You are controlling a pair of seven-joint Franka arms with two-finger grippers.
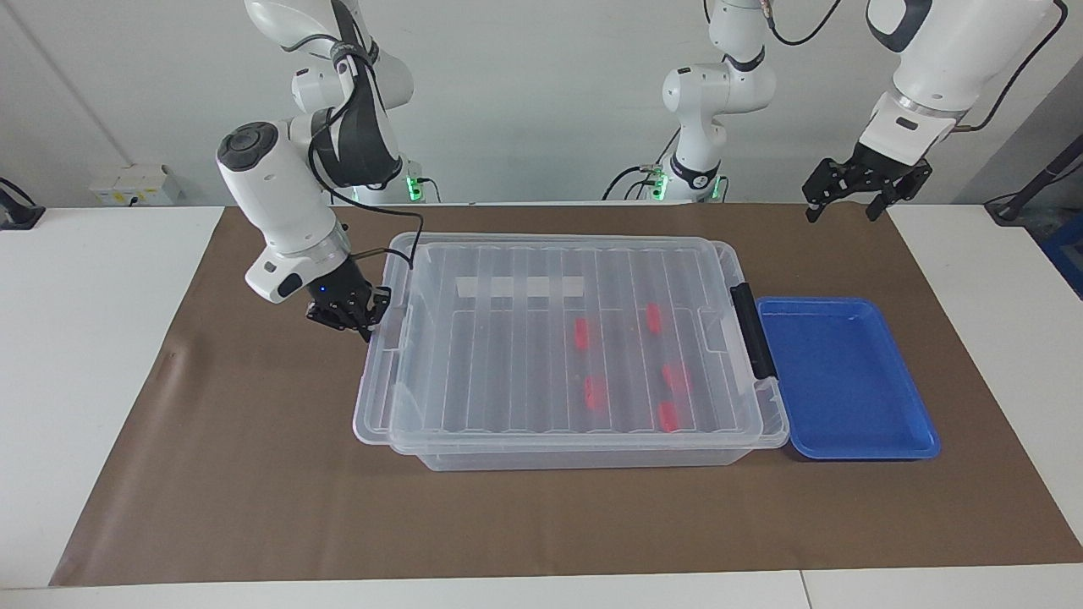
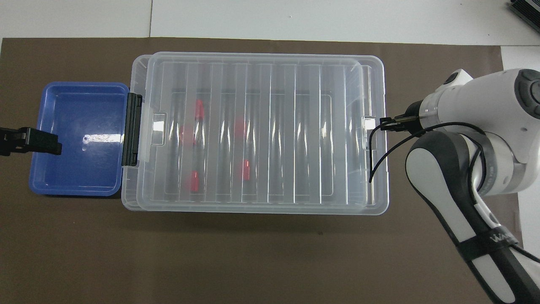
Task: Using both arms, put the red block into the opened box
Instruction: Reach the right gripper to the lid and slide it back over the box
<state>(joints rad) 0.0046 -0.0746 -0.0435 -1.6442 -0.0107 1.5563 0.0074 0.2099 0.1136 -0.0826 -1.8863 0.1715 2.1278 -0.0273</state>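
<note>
The clear box (image 1: 592, 458) (image 2: 130, 198) stands mid-mat with its ribbed lid (image 1: 525, 355) (image 2: 270, 126) lying over almost all of it. Several red blocks (image 1: 581, 332) (image 2: 198, 110) lie inside, seen through the lid, toward the left arm's end. My right gripper (image 1: 365, 326) (image 2: 382, 125) is shut, with its tips against the lid's end tab at the right arm's end. My left gripper (image 1: 846, 199) (image 2: 42, 142) hangs open and empty in the air over the blue tray's outer end.
A shallow blue tray (image 1: 846, 444) (image 2: 38, 177) lies against the box's black latch handle (image 1: 751, 330) (image 2: 131, 128). A brown mat (image 1: 254, 474) covers the table. A black cable (image 2: 375, 164) from the right wrist hangs over the lid's end.
</note>
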